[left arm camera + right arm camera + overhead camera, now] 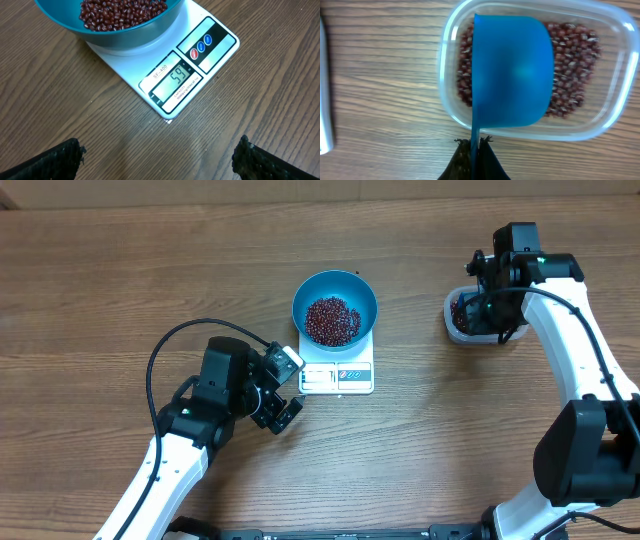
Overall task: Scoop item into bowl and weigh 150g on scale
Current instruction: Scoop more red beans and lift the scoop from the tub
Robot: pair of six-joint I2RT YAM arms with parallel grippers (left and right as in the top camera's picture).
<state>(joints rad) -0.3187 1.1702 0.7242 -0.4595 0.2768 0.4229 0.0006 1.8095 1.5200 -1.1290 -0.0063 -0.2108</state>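
Right now the blue bowl (366, 292) sits on the white scale (337, 377), about midway between the left and right edges of the tabletop (120, 270) and somewhat nearer its far edge. A loose maroon heap of beans (332, 320) covers the bottom of the bowl, with bare blue wall showing all round it. The scale's display (173, 80) faces the near edge and seems to read 59, and three small round buttons (201, 46) sit in a row beside it.

The left hand (290, 388) hangs just off the near-left corner of the scale with its fingers (50, 162) spread wide. It holds nothing and touches nothing, and from its own camera the scale's front corner lies between the two dark fingertips.

Over toward the right edge, level with the bowl, stands a clear plastic tub (459, 330) with more of the same beans in it. The right hand (487, 308) is above the tub, pressed together on the thin handle of a small blue scoop (512, 70). The scoop's cup lies across the middle of the tub and hides many of the beans there. I can't tell whether the cup is resting on them or held just clear.
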